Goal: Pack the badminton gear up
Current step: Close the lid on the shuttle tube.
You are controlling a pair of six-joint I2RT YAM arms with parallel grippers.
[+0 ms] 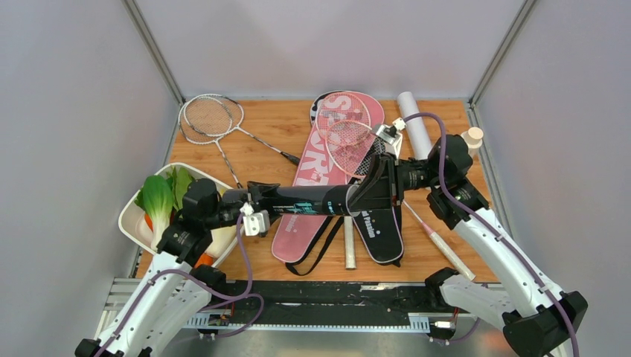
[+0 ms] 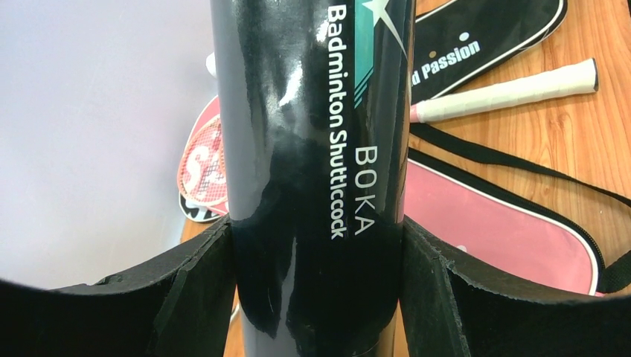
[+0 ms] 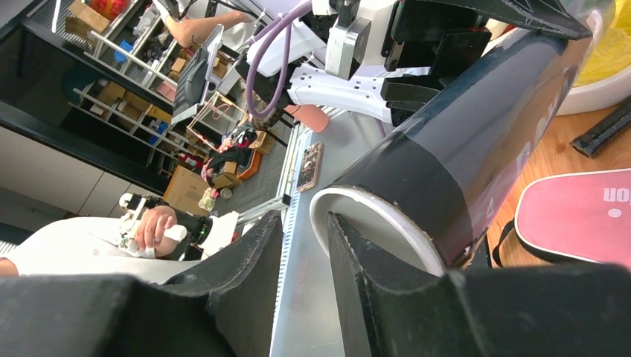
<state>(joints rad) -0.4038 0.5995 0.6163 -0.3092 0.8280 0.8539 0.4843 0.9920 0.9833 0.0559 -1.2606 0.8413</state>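
The left fingers (image 2: 193, 290) squeeze the black tube (image 2: 298, 134) tight, one on each side. The right fingers (image 3: 245, 282) stand a little apart at the tube's open end, its white rim just by their tips. A pink bag (image 2: 506, 230) lies beyond the left fingers.

- Left arm (image 1: 160, 294): rising from the lower left of the top view, bending at the elbow, the wrist pointing right toward the frame centre.
- Left gripper (image 1: 258, 206): jaws closed on a black tube (image 1: 320, 199) from both sides. In the left wrist view, the pads (image 2: 201, 275) are pressing flat against its flanks at the bottom of the frame.
- Right arm (image 1: 506, 253): climbing from the lower right, folding at the upper right, the wrist reaching left toward the centre.
- Right gripper (image 3: 301, 230): jaws standing parted at the tube's open end, one finger outside the rim, the other lying across its mouth.
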